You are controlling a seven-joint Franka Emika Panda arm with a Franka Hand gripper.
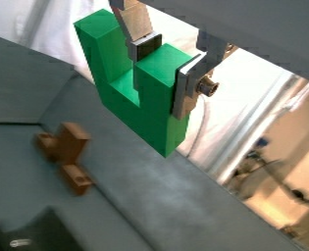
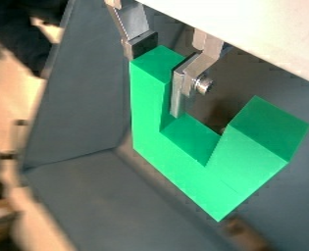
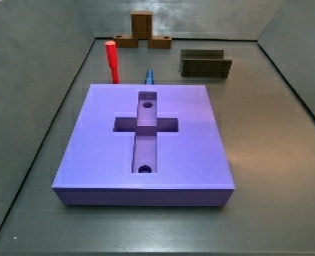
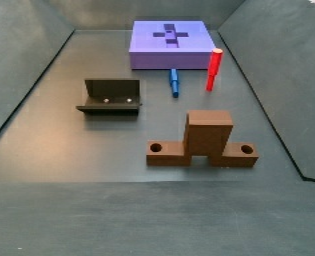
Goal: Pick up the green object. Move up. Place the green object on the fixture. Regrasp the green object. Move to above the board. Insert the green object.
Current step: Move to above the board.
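The green object (image 1: 118, 69) is a bright green U-shaped block, also large in a wrist view (image 2: 248, 147). My gripper (image 1: 168, 67) is shut on one arm of the U, with a dark pad on each side, and holds it in the air above the floor; the grip shows in both wrist views (image 2: 161, 69). Neither the gripper nor the green object shows in the side views. The fixture (image 3: 207, 64) stands on the floor, bare on top (image 4: 110, 97). The purple board (image 3: 106, 150) with its cross-shaped recess lies flat (image 4: 153, 50).
A brown upside-down-T-shaped stand (image 4: 204, 140) is on the floor, below the held piece in a wrist view (image 1: 68, 152). A thin red peg (image 3: 113, 60) stands beside the board, and a small blue peg (image 4: 175, 80) lies near it. Grey walls ring the workspace.
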